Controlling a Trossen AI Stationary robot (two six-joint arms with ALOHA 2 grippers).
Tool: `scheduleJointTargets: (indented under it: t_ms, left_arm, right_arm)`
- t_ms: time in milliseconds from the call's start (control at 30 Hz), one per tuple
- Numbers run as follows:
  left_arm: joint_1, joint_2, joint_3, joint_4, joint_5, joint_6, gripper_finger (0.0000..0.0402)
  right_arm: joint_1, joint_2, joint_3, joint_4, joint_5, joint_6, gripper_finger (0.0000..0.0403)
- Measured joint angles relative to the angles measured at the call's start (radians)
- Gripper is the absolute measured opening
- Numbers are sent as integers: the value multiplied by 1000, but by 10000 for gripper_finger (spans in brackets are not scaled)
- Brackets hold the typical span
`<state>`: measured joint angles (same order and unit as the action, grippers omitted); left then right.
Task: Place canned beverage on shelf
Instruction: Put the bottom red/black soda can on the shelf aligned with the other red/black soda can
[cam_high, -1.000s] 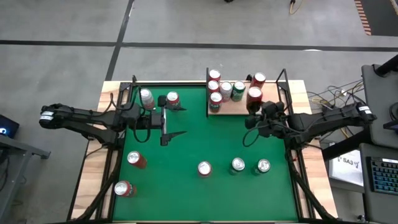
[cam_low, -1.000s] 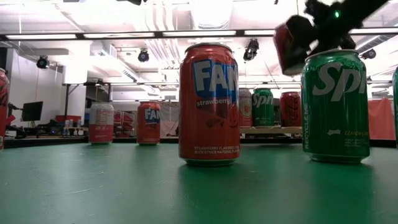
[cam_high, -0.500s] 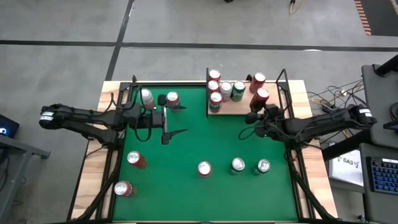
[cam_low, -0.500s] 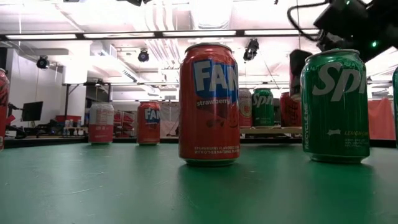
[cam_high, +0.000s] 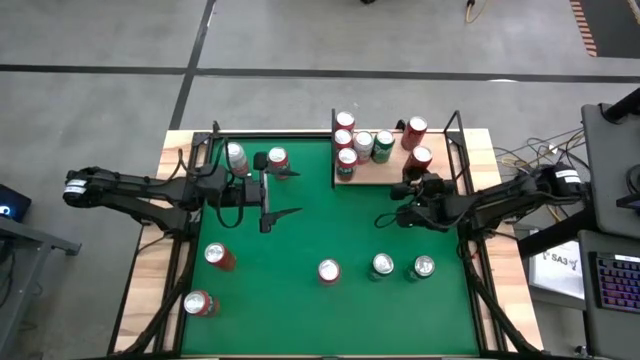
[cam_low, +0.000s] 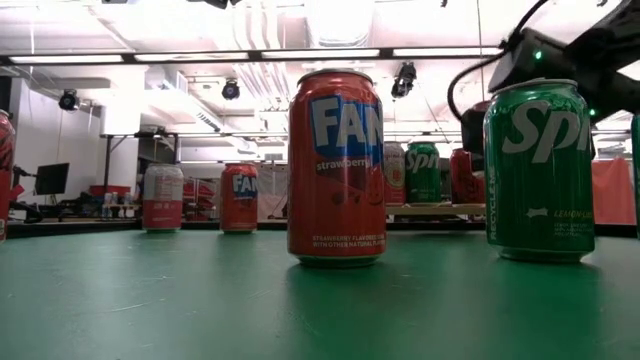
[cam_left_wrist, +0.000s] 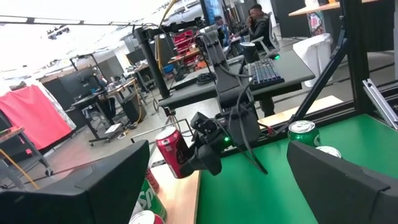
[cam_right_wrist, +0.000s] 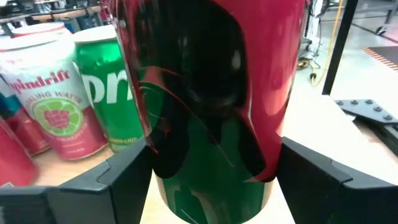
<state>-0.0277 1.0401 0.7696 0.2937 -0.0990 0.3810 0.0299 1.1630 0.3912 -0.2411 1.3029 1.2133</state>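
Shelf (cam_high: 385, 170) cans: Sprite, Spindrift, Fanta labels

both arms are dark, jointed and slim, with black cables looped along them; the left arm (cam_high: 140, 192) carries a white marking at its 9 o'clock end, and the right arm (cam_high: 500, 200) shows a green light.

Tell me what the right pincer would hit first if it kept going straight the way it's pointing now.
Most likely the glossy red aluminium can standing directly ahead of the right pincer on the pale wooden shelf; its fingers flank the can, apparently gripping it.
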Motion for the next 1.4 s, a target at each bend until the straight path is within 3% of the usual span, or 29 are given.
scheduleJointTargets:
  t_ms: [633,867,1400]
  left_arm:
    - [0,0,0,-5,0,4,365]
    - [0,0,0,-5,0,9,365]
    - [0,0,0,-8,0,11,365]
  right_arm:
    - [-11,274,0,27,60,232,277]
    - [-53,303,11,42,62,225,277]
    - [-87,312,15,46,50,216,319]
